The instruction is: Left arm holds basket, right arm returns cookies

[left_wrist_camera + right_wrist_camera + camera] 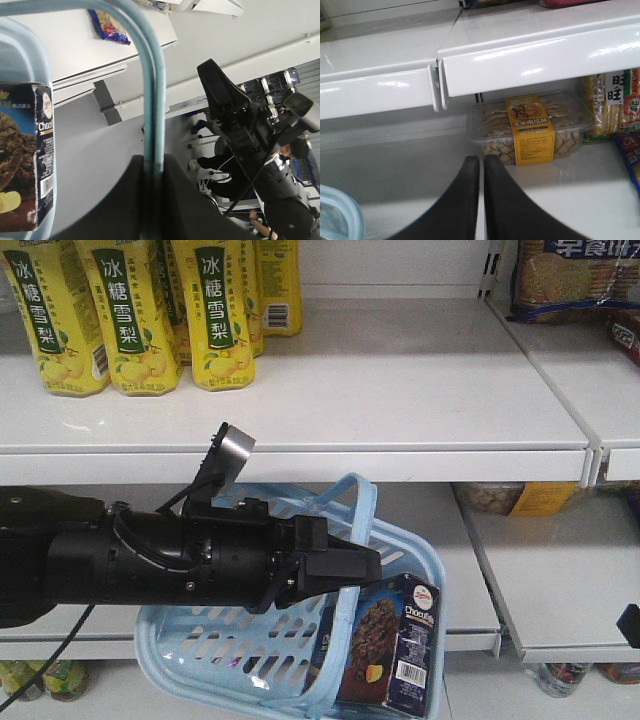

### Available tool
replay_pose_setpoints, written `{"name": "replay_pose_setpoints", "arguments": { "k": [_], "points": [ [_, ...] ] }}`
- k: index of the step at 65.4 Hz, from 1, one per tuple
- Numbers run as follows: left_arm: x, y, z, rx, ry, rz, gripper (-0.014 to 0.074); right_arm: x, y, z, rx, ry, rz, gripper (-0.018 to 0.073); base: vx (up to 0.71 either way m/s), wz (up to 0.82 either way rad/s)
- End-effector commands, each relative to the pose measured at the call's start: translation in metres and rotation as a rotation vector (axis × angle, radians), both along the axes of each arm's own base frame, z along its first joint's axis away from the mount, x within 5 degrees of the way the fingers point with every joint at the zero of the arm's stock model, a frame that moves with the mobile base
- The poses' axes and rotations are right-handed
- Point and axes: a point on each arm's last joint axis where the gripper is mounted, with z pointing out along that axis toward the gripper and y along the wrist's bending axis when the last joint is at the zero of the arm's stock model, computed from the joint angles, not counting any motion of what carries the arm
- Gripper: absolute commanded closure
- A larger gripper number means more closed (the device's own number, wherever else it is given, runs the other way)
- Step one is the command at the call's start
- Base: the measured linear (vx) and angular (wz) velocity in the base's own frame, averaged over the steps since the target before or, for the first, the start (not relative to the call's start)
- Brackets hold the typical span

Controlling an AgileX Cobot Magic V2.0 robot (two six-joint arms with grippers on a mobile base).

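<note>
Left gripper grips the basket handle; cookies sit inside, not yet shelved (right gripper is closed and empty)

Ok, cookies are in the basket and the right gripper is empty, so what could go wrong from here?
1. The left gripper pinches only one handle of the basket, which looks tilted; the cookies could shift when grabbed.
2. The right gripper, shut, faces the clear tub, so it might go for the wrong item.
</note>
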Motion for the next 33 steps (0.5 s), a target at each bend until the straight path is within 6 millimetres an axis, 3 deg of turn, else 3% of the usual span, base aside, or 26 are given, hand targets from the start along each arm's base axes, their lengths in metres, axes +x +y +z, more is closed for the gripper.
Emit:
{"name": "replay_pose_setpoints", "arguments": {
  "k": [1,15,33],
  "points": [
    [-0.0012,0.0011,0.0308,-0.134,-0.030,0.025,0.0599,0.0037,-0.0006,0.0188,-0.027,-0.112,0.000,0.0543,0.00,0.00],
    [-0.0012,0.0011,0.0308,-0.134,-0.030,0.025,0.0599,0.0037,-0.0006,0.0189,-0.044,-0.113,0.002,0.0428,0.00,0.00],
    [-0.0012,0.0011,0.0308,-0.134,-0.030,0.025,0.0599,0.0037,-0.0006,0.0190,-0.023,-0.113,-0.002,0.0113,0.00,0.00]
  ]
}}
